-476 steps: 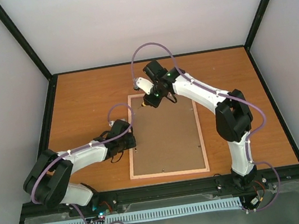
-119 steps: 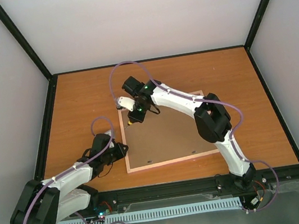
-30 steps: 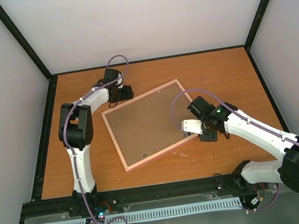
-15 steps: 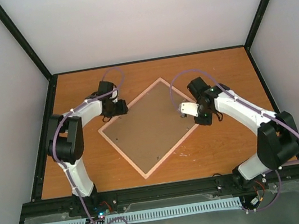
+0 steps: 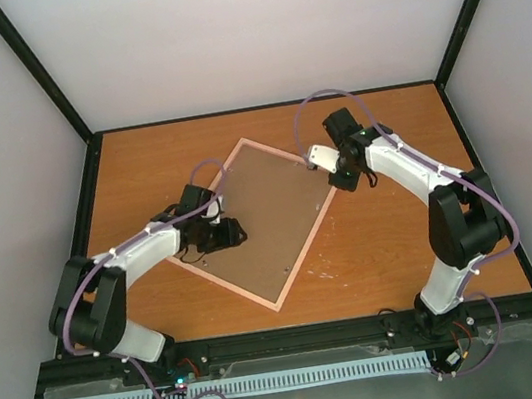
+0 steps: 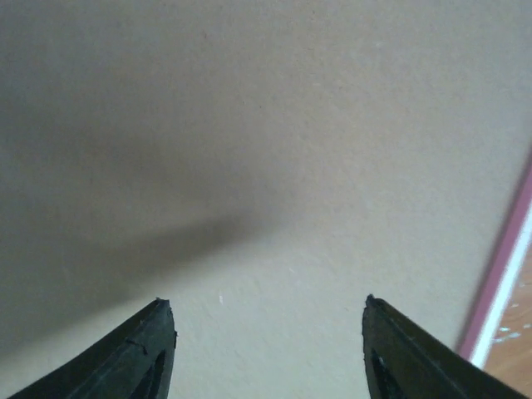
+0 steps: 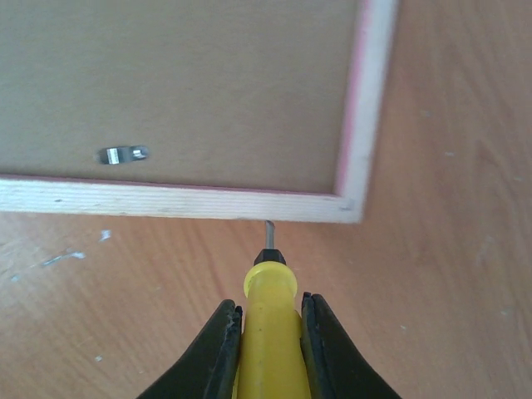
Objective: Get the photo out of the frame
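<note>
The frame (image 5: 283,212) lies back side up on the table, turned like a diamond, brown board showing inside its thin pink border. The photo is hidden under that board. My left gripper (image 5: 234,233) hovers over the board's left part; in the left wrist view the gripper (image 6: 266,306) stands open above bare board, with the pink border (image 6: 499,274) at right. My right gripper (image 5: 336,183) is at the frame's right edge, shut on a yellow-handled screwdriver (image 7: 270,324). The screwdriver's tip touches the frame's wooden edge (image 7: 166,199) near a corner.
A small metal tab (image 7: 122,154) sits on the board near the edge by the screwdriver. Black posts and white walls close in the wooden table (image 5: 404,238) on three sides. A black rail (image 5: 298,336) runs along its near edge.
The frame has turned on the table into a diamond. My left gripper is about where it was, now over the board. My right gripper went to the far right edge.
</note>
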